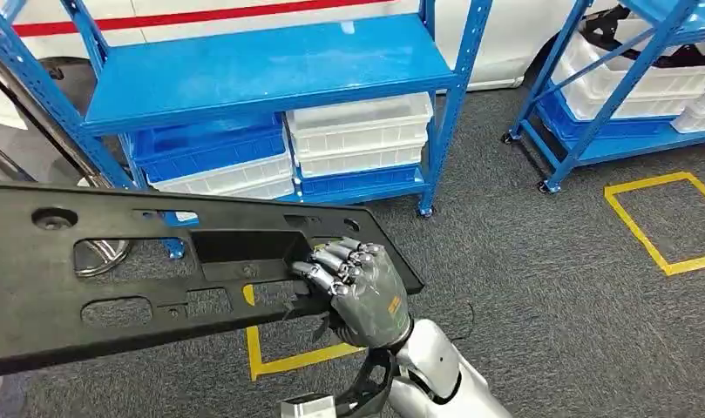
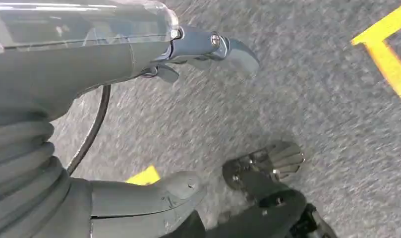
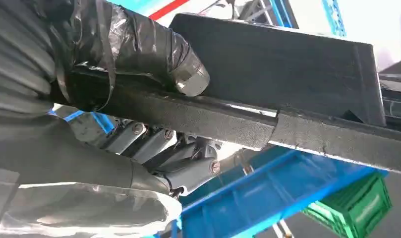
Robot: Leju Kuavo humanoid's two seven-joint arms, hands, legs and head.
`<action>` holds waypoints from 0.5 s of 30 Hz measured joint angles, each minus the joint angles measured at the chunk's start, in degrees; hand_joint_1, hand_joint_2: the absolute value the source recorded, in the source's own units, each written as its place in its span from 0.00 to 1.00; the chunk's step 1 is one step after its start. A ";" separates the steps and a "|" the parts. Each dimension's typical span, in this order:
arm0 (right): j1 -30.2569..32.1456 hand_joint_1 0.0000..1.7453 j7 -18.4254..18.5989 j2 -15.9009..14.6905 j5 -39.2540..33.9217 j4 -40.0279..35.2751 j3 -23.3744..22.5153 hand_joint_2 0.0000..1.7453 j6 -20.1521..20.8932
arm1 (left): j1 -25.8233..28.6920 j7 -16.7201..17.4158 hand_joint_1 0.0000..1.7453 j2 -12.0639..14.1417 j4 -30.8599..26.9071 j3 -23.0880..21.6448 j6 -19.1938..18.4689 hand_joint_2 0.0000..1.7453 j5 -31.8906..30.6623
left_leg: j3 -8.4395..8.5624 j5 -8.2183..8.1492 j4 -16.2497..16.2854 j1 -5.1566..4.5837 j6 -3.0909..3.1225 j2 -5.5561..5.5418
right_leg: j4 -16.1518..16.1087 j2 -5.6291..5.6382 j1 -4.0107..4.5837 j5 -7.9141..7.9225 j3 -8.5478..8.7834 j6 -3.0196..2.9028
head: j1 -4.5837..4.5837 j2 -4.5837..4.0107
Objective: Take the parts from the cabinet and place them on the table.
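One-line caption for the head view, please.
Right hand grips a long black plastic part, carried over grey carpet before blue shelving.

A blue metal shelving rack stands at 12 o'clock on the grey carpeted floor. Its lower shelf carries stacked white plastic bins beside blue plastic bins. A second blue rack at 2 o'clock carries further white bins. Yellow tape outlines lie on the floor.
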 joint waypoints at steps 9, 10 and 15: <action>0.24 1.00 -0.26 -0.02 -1.01 -0.37 0.00 1.00 -0.20 | -0.65 -0.50 0.00 0.61 -0.15 -0.33 0.37 1.00 0.04 | 15.04 -3.73 -6.33 0.13 -0.60 -0.26 | 2.33 0.04 0.04 5.95 -8.66 1.63 | 0.02 0.00; 0.23 1.00 -0.26 -0.02 -1.05 -0.39 0.00 1.00 -0.20 | -0.70 -0.55 0.00 0.63 -0.18 -0.35 0.39 1.00 0.07 | 15.21 -4.16 -7.07 0.15 -0.28 -0.43 | 2.31 -0.04 0.04 6.03 -8.64 1.73 | 0.04 0.00; 0.25 1.00 -0.28 -0.02 -1.07 -0.41 0.00 1.00 -0.20 | -0.72 -0.55 0.00 0.63 -0.18 -0.35 0.41 1.00 0.07 | 15.11 -4.19 -6.97 0.14 -0.15 -0.48 | 2.30 -0.06 0.05 6.10 -8.63 1.77 | 0.04 0.00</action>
